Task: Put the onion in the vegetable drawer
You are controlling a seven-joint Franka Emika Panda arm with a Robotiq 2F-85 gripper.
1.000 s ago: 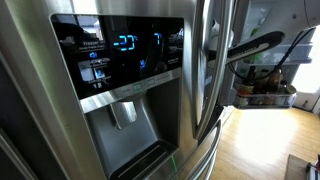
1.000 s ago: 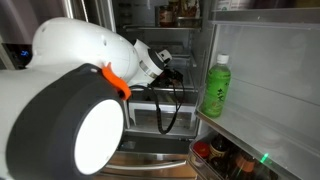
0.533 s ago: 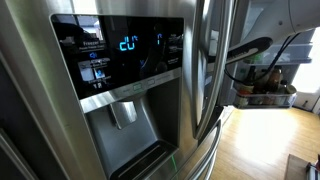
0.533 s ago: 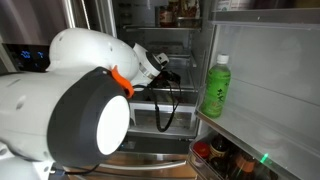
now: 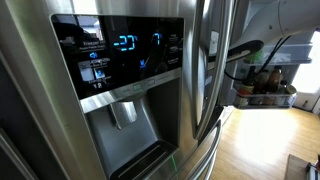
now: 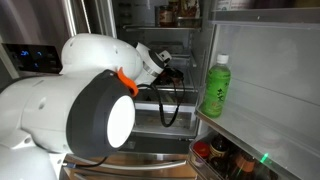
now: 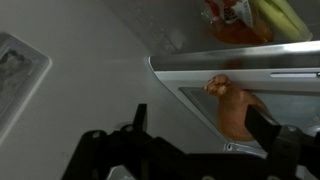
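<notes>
In the wrist view a brown-orange onion [image 7: 236,112] lies low inside the fridge, just under the edge of a glass shelf [image 7: 250,66], in what looks like a clear drawer [image 7: 200,100]. My gripper [image 7: 200,114] is open. Its two dark fingers stand wide apart, and the right finger [image 7: 266,132] is close beside the onion, while the left finger [image 7: 140,118] is well clear of it. I cannot tell whether the onion touches the right finger. In an exterior view my white arm [image 6: 95,75] reaches into the open fridge and the dark gripper shows past the wrist.
A green bottle [image 6: 215,86] stands on the fridge door shelf, with jars [image 6: 222,158] below it. A black cable [image 6: 168,105] hangs from my wrist. Packaged food [image 7: 245,18] lies on the shelf above the onion. The steel door with its dispenser panel [image 5: 120,60] fills an exterior view.
My arm's big joint has swung to the right in an exterior view, and the white arm is still in view at the top right of the door view.
</notes>
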